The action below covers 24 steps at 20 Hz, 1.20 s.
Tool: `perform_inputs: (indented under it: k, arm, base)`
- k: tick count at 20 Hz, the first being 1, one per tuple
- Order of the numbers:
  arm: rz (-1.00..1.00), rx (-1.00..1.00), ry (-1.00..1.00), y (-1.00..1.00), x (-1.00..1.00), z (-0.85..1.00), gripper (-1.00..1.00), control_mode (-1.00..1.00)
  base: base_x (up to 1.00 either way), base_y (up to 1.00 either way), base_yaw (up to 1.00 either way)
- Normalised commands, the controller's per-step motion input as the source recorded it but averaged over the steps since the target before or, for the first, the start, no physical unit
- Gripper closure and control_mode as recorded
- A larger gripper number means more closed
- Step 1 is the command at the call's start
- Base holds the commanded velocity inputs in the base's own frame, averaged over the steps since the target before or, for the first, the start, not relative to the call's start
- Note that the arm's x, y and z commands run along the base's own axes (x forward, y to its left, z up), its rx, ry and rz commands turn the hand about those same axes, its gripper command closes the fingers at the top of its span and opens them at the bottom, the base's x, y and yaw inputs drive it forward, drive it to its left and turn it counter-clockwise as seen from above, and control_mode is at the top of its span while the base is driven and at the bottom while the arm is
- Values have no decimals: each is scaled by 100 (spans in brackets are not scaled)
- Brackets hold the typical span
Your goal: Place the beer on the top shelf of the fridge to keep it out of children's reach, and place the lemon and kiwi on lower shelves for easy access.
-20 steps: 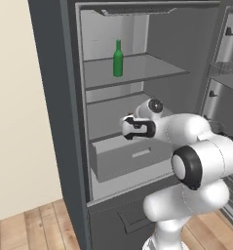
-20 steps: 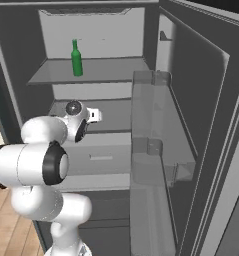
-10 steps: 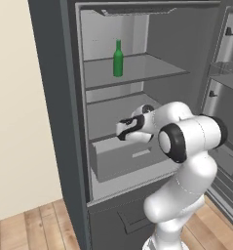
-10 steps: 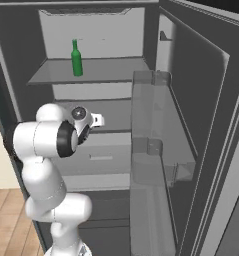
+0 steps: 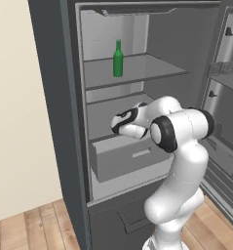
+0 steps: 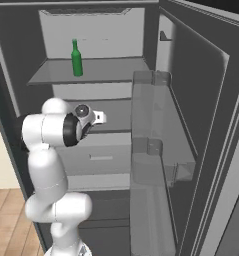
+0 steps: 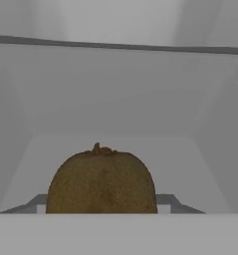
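Gripper [image 5: 116, 125] is clamped on the kiwi [image 7: 101, 180], poking into the fridge [image 5: 59, 97] over a lower shelf [image 5: 103, 111]; beer [image 5: 118, 58] is up top already. I'd drop low and let go gently so it doesn't roll.

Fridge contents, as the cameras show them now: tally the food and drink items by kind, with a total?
Beer (green bottle, upright on the top shelf): 1
Kiwi (brown, close before the hand camera, in front of a lower shelf): 1
Total: 2
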Motion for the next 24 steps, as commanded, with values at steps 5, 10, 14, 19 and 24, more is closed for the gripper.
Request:
perform_inputs:
  k: [5,10,14,19,24]
  arm:
    - [0,1,0,0,43,-37,100,-100]
    - [0,1,-1,4,35,-24,-100,-100]
    - [0,0,-15,7,-3,0,-100,-100]
    - [3,0,-25,8,-41,20,-100,-100]
    - [0,-4,-3,-12,-78,22,-100,-100]
  base:
    - [0,0,0]
    - [0,0,0]
    - [0,0,0]
    - [0,0,0]
    - [0,0,0]
